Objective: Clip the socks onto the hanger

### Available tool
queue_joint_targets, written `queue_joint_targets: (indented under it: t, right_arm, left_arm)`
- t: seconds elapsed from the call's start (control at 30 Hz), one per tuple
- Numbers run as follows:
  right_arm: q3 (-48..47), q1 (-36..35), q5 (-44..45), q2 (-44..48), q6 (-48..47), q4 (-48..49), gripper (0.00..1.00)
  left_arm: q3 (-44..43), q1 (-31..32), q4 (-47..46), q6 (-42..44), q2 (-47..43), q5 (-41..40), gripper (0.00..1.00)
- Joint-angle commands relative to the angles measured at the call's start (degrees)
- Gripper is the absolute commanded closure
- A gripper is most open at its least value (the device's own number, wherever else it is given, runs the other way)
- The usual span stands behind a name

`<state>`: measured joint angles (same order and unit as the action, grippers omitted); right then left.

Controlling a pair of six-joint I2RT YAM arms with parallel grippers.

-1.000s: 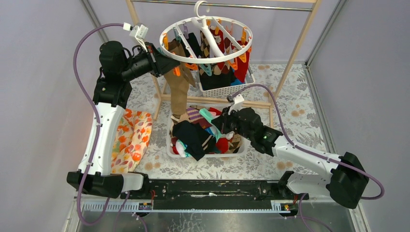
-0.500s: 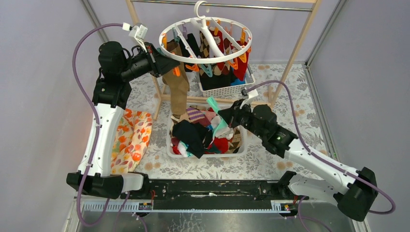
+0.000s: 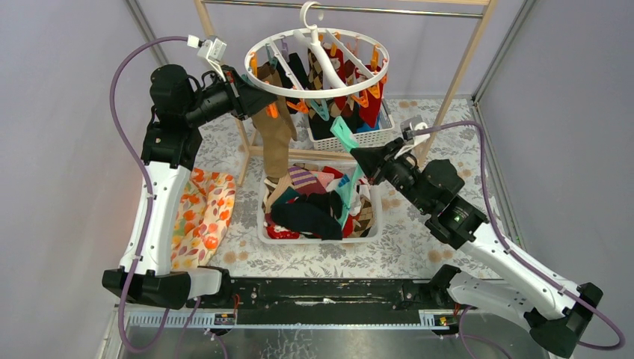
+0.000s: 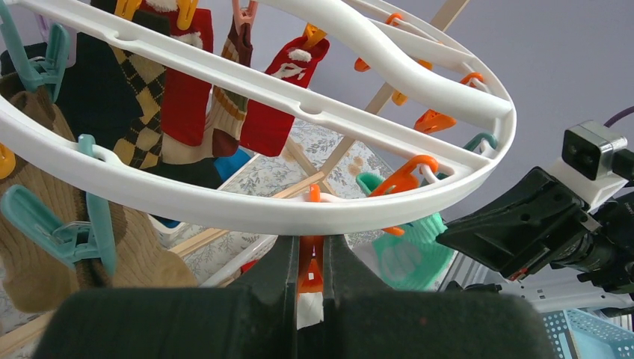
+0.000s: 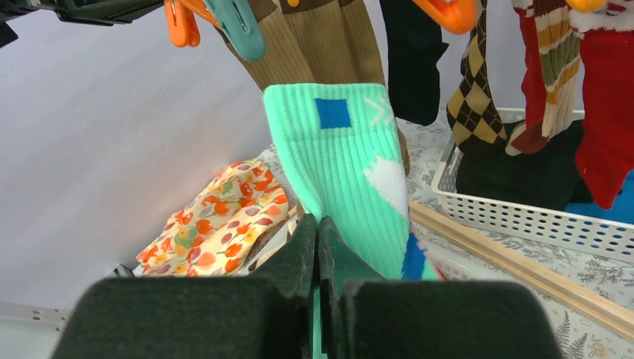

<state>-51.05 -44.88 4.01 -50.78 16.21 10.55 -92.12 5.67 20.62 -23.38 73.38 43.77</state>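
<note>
The round white hanger [image 3: 318, 91] hangs from the rail with several socks clipped on it: tan-brown, black, argyle, red. My left gripper [image 3: 244, 91] is at its left rim, shut on an orange clip [image 4: 312, 263] just under the ring [image 4: 247, 213]. My right gripper [image 3: 362, 158] is shut on a mint-green sock [image 3: 345, 134] with blue patches, held up below the hanger's front; its lower end trails into the basket. In the right wrist view the mint sock [image 5: 344, 168] stands above my shut jaws, just under the tan sock [image 5: 314, 37].
A white basket [image 3: 374, 224] on the table holds several loose socks. A second white lattice basket [image 3: 351, 138] sits behind the wooden rail frame [image 3: 456, 75]. A floral cloth [image 3: 205, 213] lies at the left. Grey walls close in both sides.
My right gripper has lifted the mint-green sock out of the front basket, up and right toward the hanger. The left gripper has stayed at the hanger's left rim.
</note>
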Motion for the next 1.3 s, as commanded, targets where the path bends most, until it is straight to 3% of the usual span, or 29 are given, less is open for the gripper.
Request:
queue_joint_targets:
  t: [0.0, 0.13, 0.33, 0.6, 0.77, 0.97, 1.1, 1.27]
  right_arm:
    - [-0.97, 0.51, -0.48, -1.39, -2.44, 3.00, 1.00]
    - [0.81, 0.58, -0.78, -4.77, -3.01, 2.32, 1.00]
    - [5.84, 0.53, -0.63, -2.72, -3.29, 3.03, 1.00]
    - [3.01, 0.66, 13.66, 5.81, -8.72, -5.69, 1.00]
    - [0.43, 0.60, 17.37, 9.85, -11.64, -8.21, 1.00]
    - [-1.91, 0.60, 8.91, 7.28, -12.13, -9.64, 1.00]
    - [-2.78, 0.56, -2.30, 3.10, -9.94, -9.09, 1.00]
    - [2.40, -1.96, -11.47, -3.82, -4.46, -4.39, 1.00]
  left_arm:
    - [0.26, -0.44, -0.93, 0.40, -1.14, 1.09, 1.00]
    - [0.30, -0.41, -1.19, 0.09, -1.27, 1.27, 1.00]
    - [0.53, -0.44, -1.11, 0.26, -1.32, 1.39, 1.00]
    - [0.62, -0.46, -1.19, 0.17, -1.16, 1.63, 1.00]
    - [0.62, -0.44, -1.46, -0.17, -0.97, 1.86, 1.00]
    - [0.71, -0.40, -1.81, -0.52, -1.03, 2.02, 1.00]
    - [0.65, -0.47, -1.84, -0.38, -1.14, 1.98, 1.00]
    - [0.76, -0.49, -1.75, -0.42, -1.06, 1.85, 1.00]
